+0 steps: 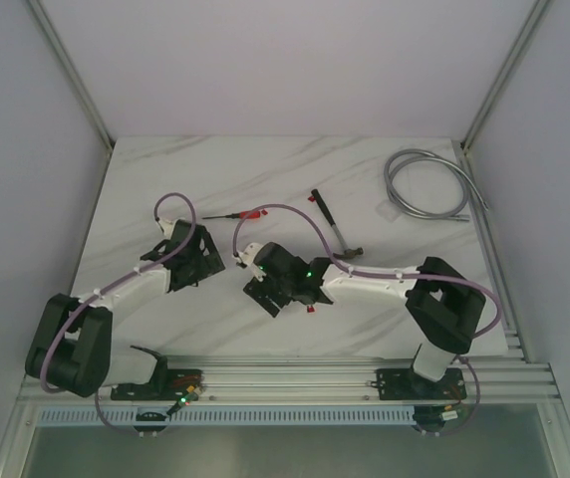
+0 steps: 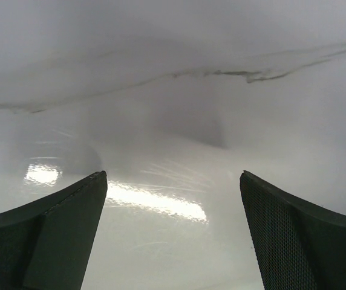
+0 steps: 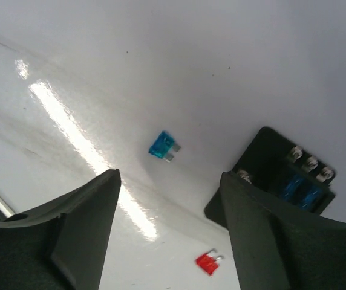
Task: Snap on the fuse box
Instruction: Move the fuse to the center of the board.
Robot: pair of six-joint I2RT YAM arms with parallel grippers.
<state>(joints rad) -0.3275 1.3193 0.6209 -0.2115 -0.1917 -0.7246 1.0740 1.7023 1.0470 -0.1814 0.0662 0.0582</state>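
The fuse box (image 3: 282, 175) is a black square block with blue fuses and metal terminals showing; in the right wrist view it lies on the white table, partly hidden behind my right-hand finger. My right gripper (image 3: 170, 175) is open and holds nothing, with a loose red fuse on the table between the fingers. From above, the fuse box (image 1: 263, 297) lies right beside the right gripper (image 1: 277, 282). My left gripper (image 2: 173, 175) is open wide over bare table, and from above this left gripper (image 1: 197, 261) sits well left of the box.
A loose blue fuse (image 3: 163, 146) lies ahead of the right fingers and a loose red fuse (image 3: 207, 262) lies close under them. A red-handled screwdriver (image 1: 245, 214), a small hammer (image 1: 335, 231) and a coiled grey hose (image 1: 429, 184) lie farther back.
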